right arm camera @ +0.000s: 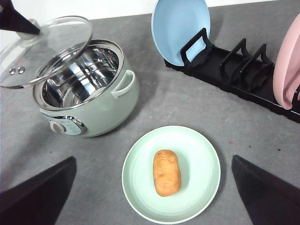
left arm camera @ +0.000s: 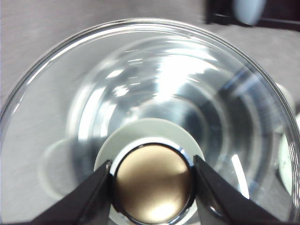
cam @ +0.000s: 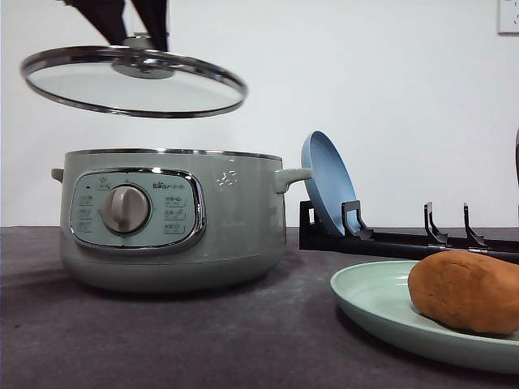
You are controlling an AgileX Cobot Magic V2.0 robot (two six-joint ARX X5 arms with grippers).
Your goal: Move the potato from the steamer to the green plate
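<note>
Above the steamer [cam: 170, 219], the left gripper [left arm camera: 152, 180] pinched the lid [cam: 134, 81] knob; potato [right arm camera: 167, 172] lay lengthwise on the green plate [right arm camera: 199, 161], under the wide-open, empty right gripper [right arm camera: 154, 197].

Bright, even light from above, soft shadows under the steamer [cam: 170, 219] and green plate [cam: 381, 312] on the dark table [cam: 203, 340]. Strong white glare streaks across the glass lid [left arm camera: 154, 93] in left wrist view, background smeared and blurry there. Front view sharp; potato [cam: 466, 290] slightly soft at frame edge. Right wrist view clear, mild reflections inside the pot.
</note>
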